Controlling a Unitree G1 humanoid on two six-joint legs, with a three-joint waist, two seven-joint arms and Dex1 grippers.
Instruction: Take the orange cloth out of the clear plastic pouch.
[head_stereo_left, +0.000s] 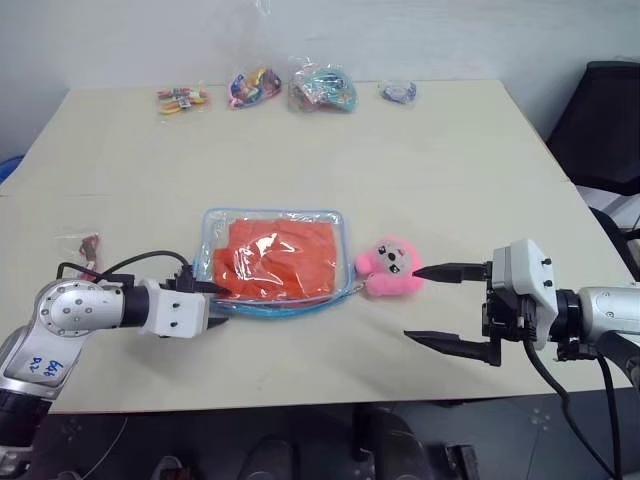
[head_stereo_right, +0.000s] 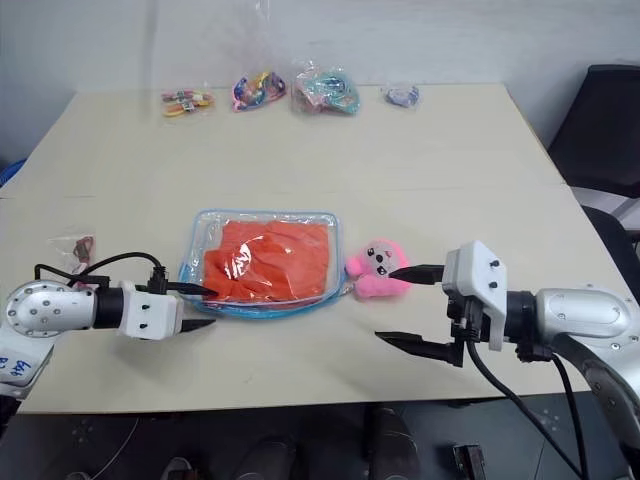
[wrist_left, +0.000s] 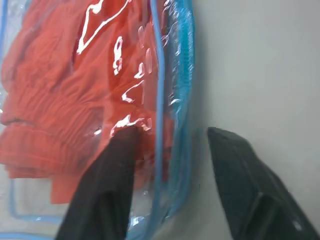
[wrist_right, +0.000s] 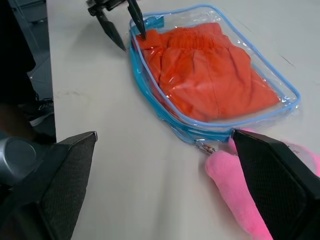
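The clear plastic pouch (head_stereo_left: 340, 222) with light-blue edging lies flat mid-table, and the folded orange cloth (head_stereo_left: 275, 258) is inside it. My left gripper (head_stereo_left: 216, 304) is open at the pouch's near left corner. One finger (wrist_left: 112, 175) rests over the plastic there, the other is on the table beside the blue edge (wrist_left: 187, 75). My right gripper (head_stereo_left: 412, 303) stands wide open to the right of the pouch. Its upper fingertip is at a pink plush toy (head_stereo_left: 388, 268), which lies against the pouch's right end. The right wrist view shows the pouch (wrist_right: 292, 95), cloth (wrist_right: 210, 75) and left gripper (wrist_right: 125, 30).
Several small clear bags of colourful items (head_stereo_left: 253, 87) line the table's far edge, and one more small bag (head_stereo_left: 85, 245) lies at the left. A black chair (head_stereo_left: 605, 110) stands past the right edge. The table's front edge runs just below both grippers.
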